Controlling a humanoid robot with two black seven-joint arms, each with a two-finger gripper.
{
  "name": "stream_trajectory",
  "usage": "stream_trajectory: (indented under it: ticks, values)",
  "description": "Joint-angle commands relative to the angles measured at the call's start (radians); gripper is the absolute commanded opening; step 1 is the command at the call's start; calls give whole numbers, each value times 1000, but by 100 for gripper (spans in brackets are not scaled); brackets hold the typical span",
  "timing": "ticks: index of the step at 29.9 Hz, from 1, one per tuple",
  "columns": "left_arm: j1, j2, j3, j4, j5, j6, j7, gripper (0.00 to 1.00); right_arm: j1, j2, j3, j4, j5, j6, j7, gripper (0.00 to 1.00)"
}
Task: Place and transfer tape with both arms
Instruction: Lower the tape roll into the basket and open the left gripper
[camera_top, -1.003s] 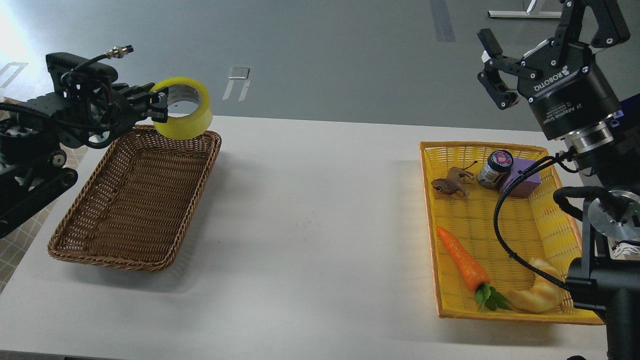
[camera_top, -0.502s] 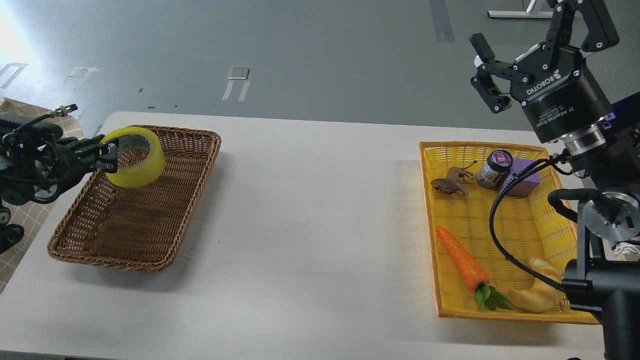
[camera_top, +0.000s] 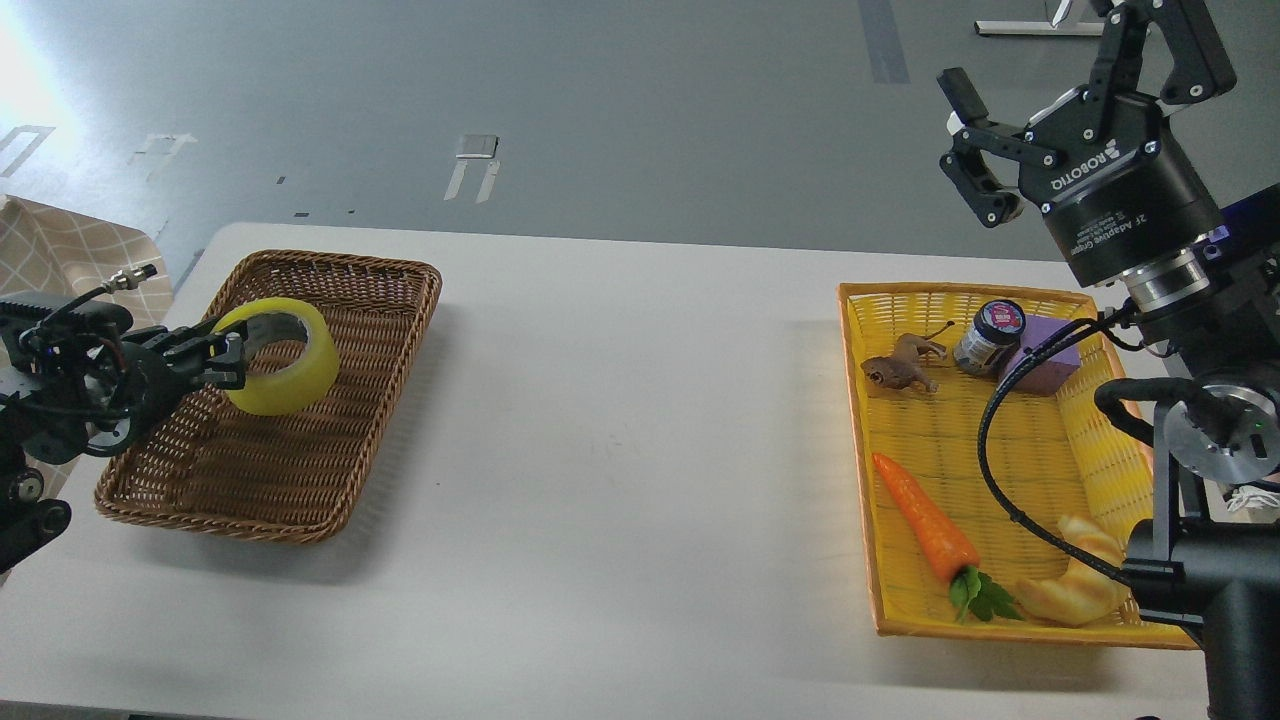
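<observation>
While the left tool (camera_top: 222, 357) grips the tape (camera_top: 280, 356) over the brown basket (camera_top: 330, 470), the right tool (camera_top: 1040, 75) hangs open.

there is one view only, taken from my own head, looking forward and down across the white counter (camera_top: 620, 450) from its near edge. it sits fairly high, so i see the counter almost whole, with grey floor (camera_top: 600, 100) beyond its far edge. my left arm (camera_top: 60, 380) comes in at the left border, beside the brown wicker basket (camera_top: 270, 480). my right arm (camera_top: 1190, 420) rises along the right border, close to the lens and large, partly covering the yellow basket (camera_top: 860, 400). no second view shares any of this.
</observation>
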Motion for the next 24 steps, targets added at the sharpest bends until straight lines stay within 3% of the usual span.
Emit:
stream_trajectory:
  ticks: [1, 5, 7, 8, 13, 14, 19, 22, 24]
  values:
    - [3, -6, 1, 19, -17, 4, -21, 27, -5, 0, 0, -1, 0, 0, 0, 100]
    - [3, -31, 3, 73, -17, 15, -30, 33, -12, 0, 0, 0, -2, 0, -1, 100]
    - [3, -40, 3, 102, -19, 24, -61, 41, -17, 0, 1, 2, 0, 0, -1, 100]
    - [5, -43, 3, 116, -19, 37, -82, 50, -17, 0, 0, 2, 0, 0, -1, 100]
    - [3, -54, 3, 134, -19, 81, -107, 68, -25, -1, 1, 0, -2, 0, -1, 100]
    - [3, -54, 1, 134, -20, 83, -123, 79, -25, -1, 1, 0, -2, 0, -1, 100]
    - [-1, -55, -16, 131, -88, 83, -156, 85, -28, 0, 0, -1, 0, 0, 0, 100]
    - [-12, -51, -16, 129, -227, 78, -160, 88, -37, -3, 1, -1, 0, 6, 0, 100]
    - [-29, -48, -17, 122, -414, 75, -162, 96, -45, -1, 0, -1, 0, 9, 0, 100]
